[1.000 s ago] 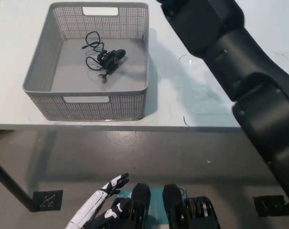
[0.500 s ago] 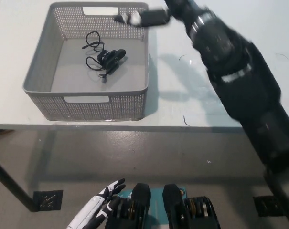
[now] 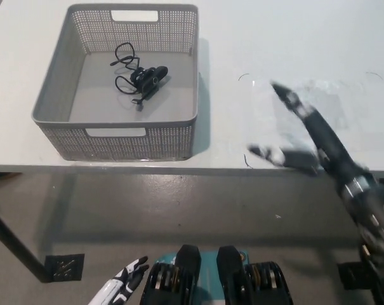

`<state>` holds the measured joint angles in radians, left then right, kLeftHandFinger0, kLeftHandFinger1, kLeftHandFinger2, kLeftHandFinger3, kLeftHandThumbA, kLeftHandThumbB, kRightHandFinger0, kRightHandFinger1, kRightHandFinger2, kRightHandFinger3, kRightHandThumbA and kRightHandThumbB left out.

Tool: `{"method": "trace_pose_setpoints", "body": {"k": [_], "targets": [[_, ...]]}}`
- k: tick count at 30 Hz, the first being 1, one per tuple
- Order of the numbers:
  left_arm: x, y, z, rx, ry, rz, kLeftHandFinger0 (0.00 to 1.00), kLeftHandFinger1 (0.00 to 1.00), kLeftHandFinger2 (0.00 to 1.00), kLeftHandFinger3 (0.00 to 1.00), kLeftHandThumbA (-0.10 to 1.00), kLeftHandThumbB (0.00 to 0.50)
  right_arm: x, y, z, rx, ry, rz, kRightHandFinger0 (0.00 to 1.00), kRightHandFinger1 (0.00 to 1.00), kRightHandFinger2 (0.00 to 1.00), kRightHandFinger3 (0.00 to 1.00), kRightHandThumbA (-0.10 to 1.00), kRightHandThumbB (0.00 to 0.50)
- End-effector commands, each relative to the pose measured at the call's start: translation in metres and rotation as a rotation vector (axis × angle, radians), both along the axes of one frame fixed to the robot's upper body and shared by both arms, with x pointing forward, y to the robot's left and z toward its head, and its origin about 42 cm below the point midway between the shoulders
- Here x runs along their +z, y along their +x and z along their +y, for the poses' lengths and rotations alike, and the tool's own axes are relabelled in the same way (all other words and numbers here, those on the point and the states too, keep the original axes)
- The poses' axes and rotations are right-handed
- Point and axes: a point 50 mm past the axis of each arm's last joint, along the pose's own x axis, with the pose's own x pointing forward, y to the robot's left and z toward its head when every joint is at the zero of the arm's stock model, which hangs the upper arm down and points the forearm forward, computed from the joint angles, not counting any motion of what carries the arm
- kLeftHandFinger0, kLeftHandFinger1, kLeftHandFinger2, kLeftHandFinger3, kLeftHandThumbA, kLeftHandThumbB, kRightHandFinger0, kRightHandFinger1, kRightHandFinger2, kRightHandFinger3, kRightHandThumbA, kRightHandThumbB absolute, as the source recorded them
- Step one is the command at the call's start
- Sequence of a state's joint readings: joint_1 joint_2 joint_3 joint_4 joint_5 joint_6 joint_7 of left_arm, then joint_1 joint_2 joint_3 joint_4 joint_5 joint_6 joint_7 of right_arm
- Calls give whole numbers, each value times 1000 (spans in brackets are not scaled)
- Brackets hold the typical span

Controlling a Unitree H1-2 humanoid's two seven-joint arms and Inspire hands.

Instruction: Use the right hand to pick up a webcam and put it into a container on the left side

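Spreading empty right hand [image 3: 304, 141], webcam [image 3: 149, 79] in basket [image 3: 115, 141].

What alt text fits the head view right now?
A black webcam with its coiled cable lies inside a grey perforated basket on a white table. The black right hand hovers open, blurred, over the table's right front edge; the white left hand rests low.

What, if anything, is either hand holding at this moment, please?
Nothing: the right hand is open above the table, the left hand hangs empty, and the webcam lies in the basket.
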<state>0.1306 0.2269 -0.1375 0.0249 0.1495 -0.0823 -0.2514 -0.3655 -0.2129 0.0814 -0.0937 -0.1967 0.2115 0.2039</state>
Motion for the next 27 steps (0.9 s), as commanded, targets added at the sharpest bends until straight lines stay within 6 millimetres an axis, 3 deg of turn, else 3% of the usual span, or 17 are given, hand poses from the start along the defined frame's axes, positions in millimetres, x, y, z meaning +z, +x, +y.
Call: {"method": "trace_pose_setpoints", "body": {"k": [1, 4, 7, 10, 13, 15, 20, 23, 27], "targets": [[-4, -8, 14, 178, -171, -97, 1000, 1000, 1000, 1000, 1000, 52, 13, -120, -49, 45, 438, -220, 1000, 1000, 1000, 1000, 984, 235], [-3, 3, 12, 186, -177, -111, 1000, 1000, 1000, 1000, 1000, 54, -32, -127, -50, -24, 486, -144, 1000, 1000, 1000, 1000, 1000, 218], [-1, 8, 15, 196, -175, -125, 1000, 1000, 1000, 1000, 1000, 57, -74, -129, -48, -85, 543, -38, 1000, 1000, 1000, 1000, 1000, 151], [2, 14, 16, 199, -182, -140, 1000, 1000, 1000, 1000, 1000, 43, -105, -132, -45, -126, 566, 53, 1000, 1000, 1000, 1000, 1000, 96], [1, 15, 17, 196, -184, -145, 1000, 1000, 1000, 1000, 1000, 42, -127, -138, -41, -146, 616, 151, 1000, 1000, 1000, 1000, 1000, 143], [1, 15, 16, 195, -193, -148, 1000, 1000, 1000, 1000, 1000, 46, -143, -142, -38, -151, 645, 188, 1000, 1000, 1000, 1000, 1000, 134], [6, 21, 19, 204, -190, -163, 1000, 1000, 1000, 1000, 1000, 67, -167, -137, -26, -131, 710, 254, 1000, 1000, 1000, 1000, 995, 116], [7, 25, 19, 208, -182, -179, 1000, 1000, 1000, 1000, 1000, 71, -164, -125, -27, -119, 707, 265, 1000, 1000, 1000, 1000, 977, 100], [8, 25, 19, 216, -187, -181, 1000, 1000, 1000, 1000, 1000, 71, -163, -119, -28, -101, 703, 288, 1000, 1000, 1000, 1000, 978, 122]]}}
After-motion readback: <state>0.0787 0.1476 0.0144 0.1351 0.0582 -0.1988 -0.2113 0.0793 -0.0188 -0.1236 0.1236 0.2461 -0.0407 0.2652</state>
